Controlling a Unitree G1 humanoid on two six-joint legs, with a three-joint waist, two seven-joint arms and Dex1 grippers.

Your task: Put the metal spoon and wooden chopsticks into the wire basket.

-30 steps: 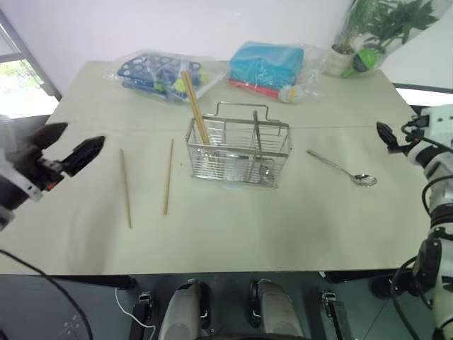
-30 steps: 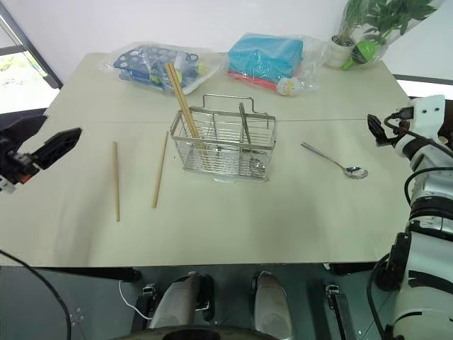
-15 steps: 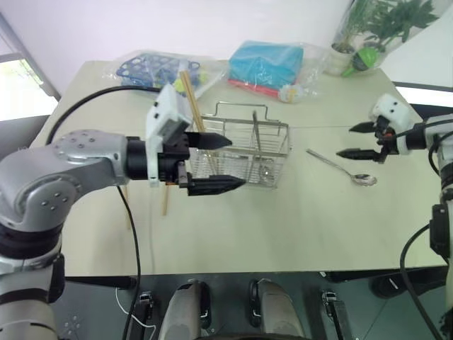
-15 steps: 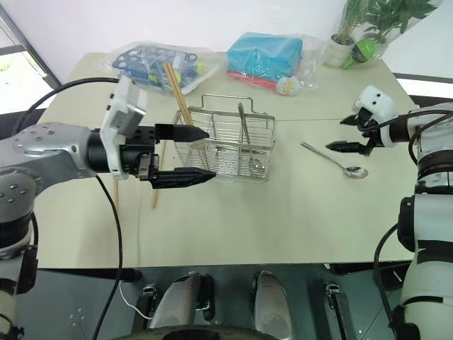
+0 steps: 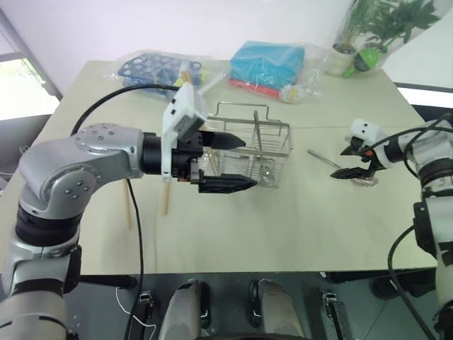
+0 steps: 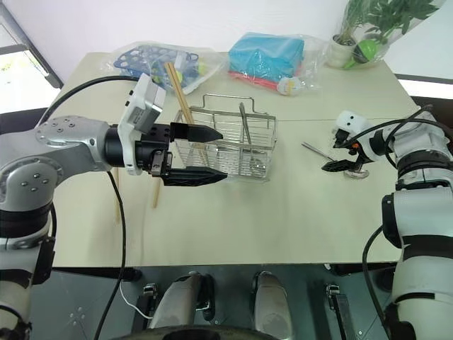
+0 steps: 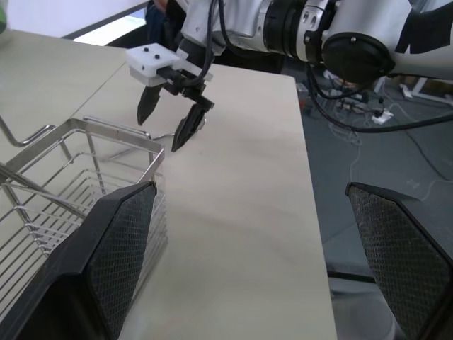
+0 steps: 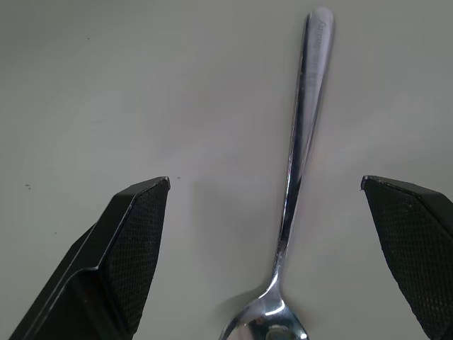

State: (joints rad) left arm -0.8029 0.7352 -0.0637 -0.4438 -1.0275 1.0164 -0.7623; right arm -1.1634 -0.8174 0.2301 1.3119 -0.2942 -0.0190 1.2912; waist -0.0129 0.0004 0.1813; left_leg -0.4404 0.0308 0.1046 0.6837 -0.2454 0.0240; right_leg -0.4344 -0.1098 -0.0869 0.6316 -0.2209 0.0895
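Silver spoon (image 8: pixel 301 152) lies flat on the beige table (image 5: pixel 283 227), to the robot's right of the wire basket (image 5: pixel 244 152), apart from it. Right wrist view gives what the head views can't: the whole handle runs straight between the right gripper's fingers (image 8: pixel 120 262), bowl nearest the cam, handle tip pointing away, no contact w/ either finger. In the head views the right gripper (image 5: pixel 352 161) hangs spread wide over the spoon bowl, hiding most of it; only the handle end shows, angled toward the basket. Left wrist view looks past the basket corner at the right gripper over the table.

Left gripper (image 5: pixel 233 161) is also fully open, pointing sideways in front of the basket, holding nothing.

Basket holds chopsticks (image 6: pixel 178 92) leaning up and out toward the far left. Two more chopsticks (image 5: pixel 127 205) lie loose on the table behind the left arm, long axes roughly front-to-back.
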